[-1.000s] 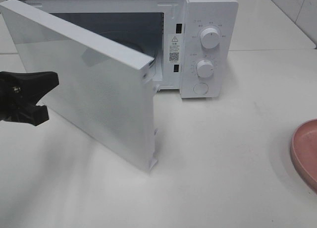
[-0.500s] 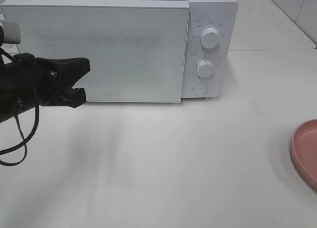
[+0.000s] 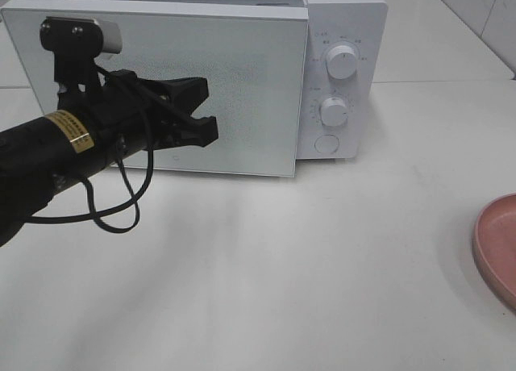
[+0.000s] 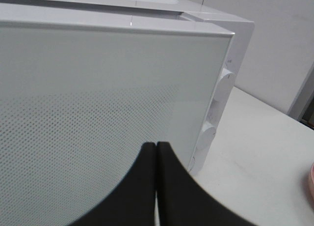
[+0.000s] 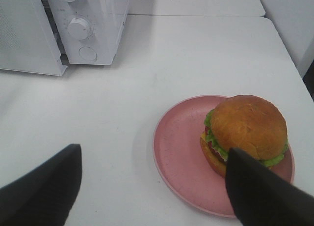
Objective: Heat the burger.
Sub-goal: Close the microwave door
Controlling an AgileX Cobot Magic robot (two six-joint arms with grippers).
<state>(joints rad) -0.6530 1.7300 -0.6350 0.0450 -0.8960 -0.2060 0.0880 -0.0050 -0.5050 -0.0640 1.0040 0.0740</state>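
Note:
The burger [image 5: 248, 127], with a golden-brown bun and green lettuce, sits on a pink plate [image 5: 179, 152] and shows only in the right wrist view. My right gripper [image 5: 152, 196] is open and empty, hovering above the plate's near side, and is out of the high view. The white microwave [image 3: 343, 32] stands at the back with its door [image 3: 258, 81] almost shut, the latch edge slightly proud of the body. My left gripper [image 3: 208, 109] is shut and empty, its tips right at the door's front [image 4: 98, 113].
The plate's rim [image 3: 496, 242] shows at the right edge of the high view. Two round knobs [image 3: 342, 62] and a round button [image 3: 326, 143] are on the microwave's right panel. A cable loop [image 3: 113, 218] hangs under the left arm. The white tabletop [image 3: 322, 282] lies in front.
The microwave door swung from wide open to almost shut. My left gripper moved right and up across the door's front. The plate has not moved.

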